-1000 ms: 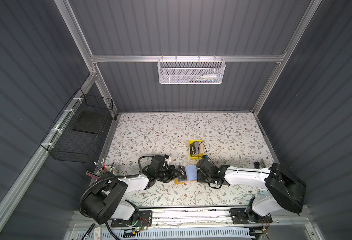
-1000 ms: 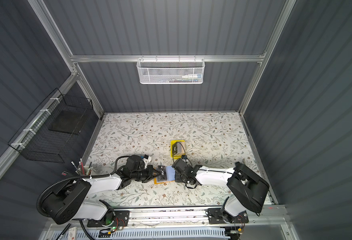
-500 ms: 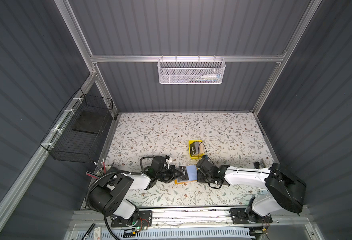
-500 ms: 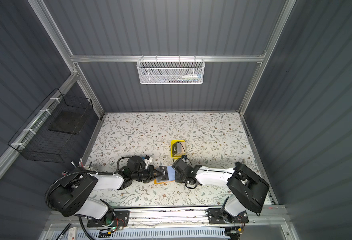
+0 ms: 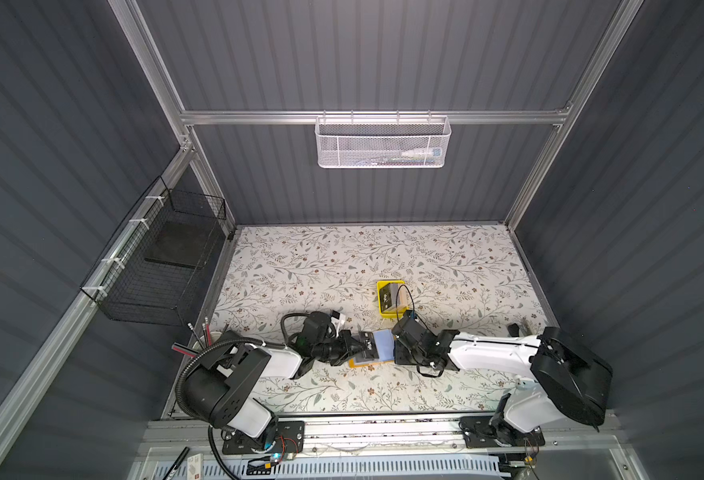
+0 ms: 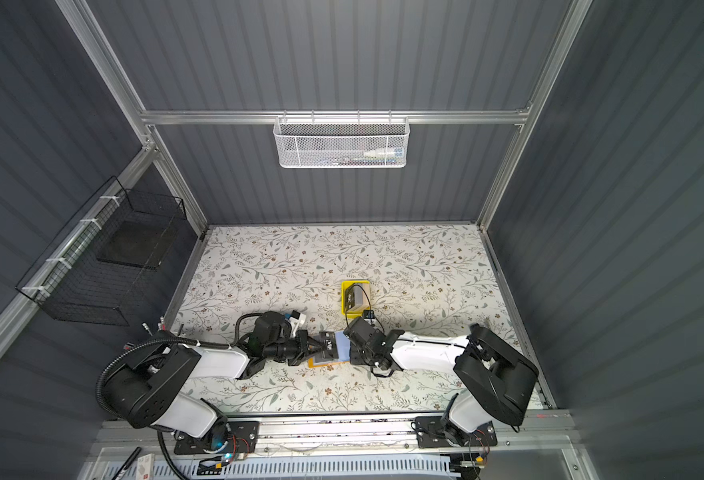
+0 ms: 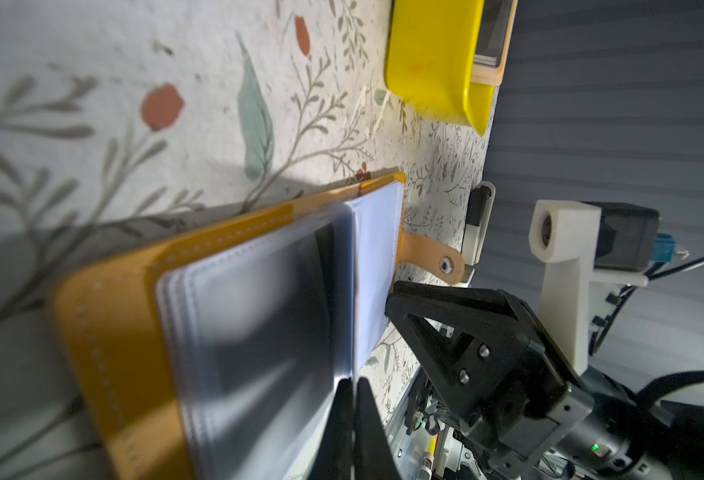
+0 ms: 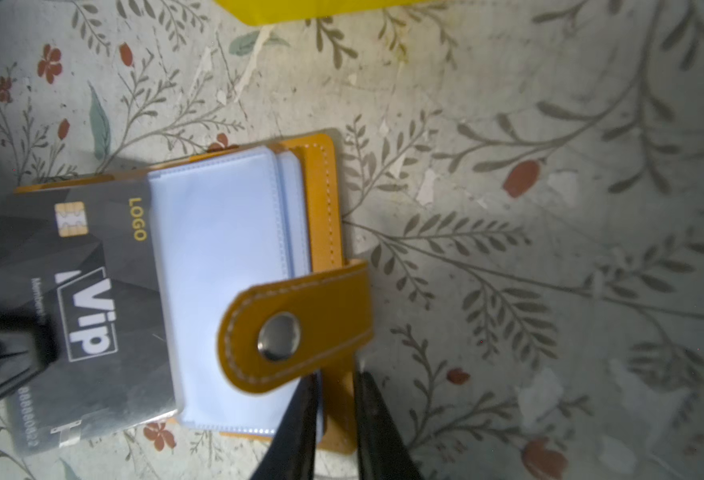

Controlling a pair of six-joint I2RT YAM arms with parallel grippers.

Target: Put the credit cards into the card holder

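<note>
The mustard card holder (image 8: pixel 321 199) lies open on the floral table, bluish sleeve pages (image 8: pixel 217 266) up and its snap strap (image 8: pixel 300 328) folded over them. My right gripper (image 8: pixel 333 399) is shut on the holder's cover edge and pages; both top views show it at the holder's right side (image 5: pixel 396 347) (image 6: pixel 352 349). My left gripper (image 7: pixel 352 382) is shut on a black VIP credit card (image 8: pixel 80 307) (image 5: pixel 369 345) (image 6: pixel 329 345). The card's far edge is tucked under a clear sleeve page. More credit cards (image 5: pixel 393 299) sit in a yellow tray (image 5: pixel 381 291).
The yellow tray (image 6: pixel 347 291) (image 7: pixel 429 62) stands just behind the holder. A pencil cup (image 5: pixel 200 336) is at the front left. A black wire basket (image 5: pixel 163 270) hangs on the left wall and a white mesh basket (image 5: pixel 383 143) on the back wall.
My left arm has swung at its base, and the card has moved slightly right toward the holder. The right arm has stayed still.
</note>
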